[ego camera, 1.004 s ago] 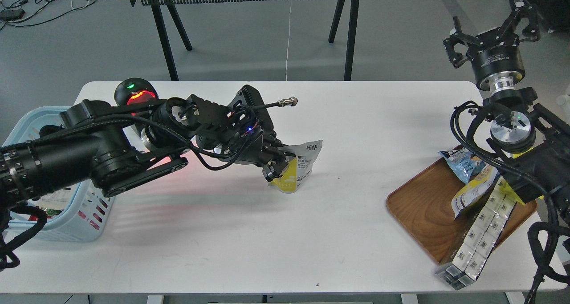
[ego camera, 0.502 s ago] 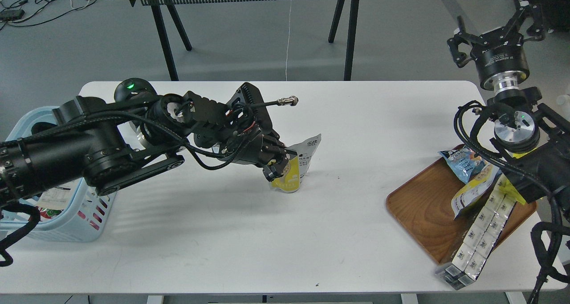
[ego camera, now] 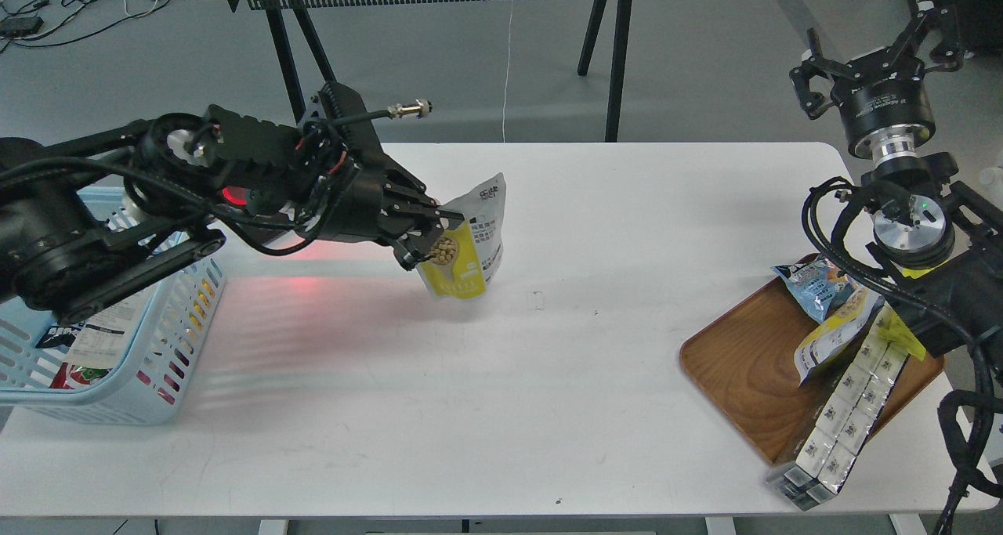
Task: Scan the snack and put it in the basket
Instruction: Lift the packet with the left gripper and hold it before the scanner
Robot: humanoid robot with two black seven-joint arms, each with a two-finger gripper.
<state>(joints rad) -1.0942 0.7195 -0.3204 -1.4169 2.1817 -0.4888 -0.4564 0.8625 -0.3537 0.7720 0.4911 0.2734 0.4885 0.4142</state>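
Observation:
My left gripper (ego camera: 429,236) is shut on the snack (ego camera: 467,241), a pouch with a yellow lower half, a white top and a round picture of beige balls. It holds the pouch upright in the air above the white table, left of centre. The light blue basket (ego camera: 168,327) stands at the table's left edge, partly hidden by my left arm, with packets inside. My right gripper (ego camera: 878,45) is raised high at the far right, fingers spread and empty.
A scanner glowing red (ego camera: 235,196) sits behind my left arm near the basket. A brown wooden tray (ego camera: 744,370) at the right holds a blue snack packet (ego camera: 815,288), a yellow-white pouch and a long boxed pack. A black-legged table stands behind.
My left gripper has lifted the snack off the table and carried it left and back, toward the scanner and basket. The scanner's red light shows again. The right arm has barely moved.

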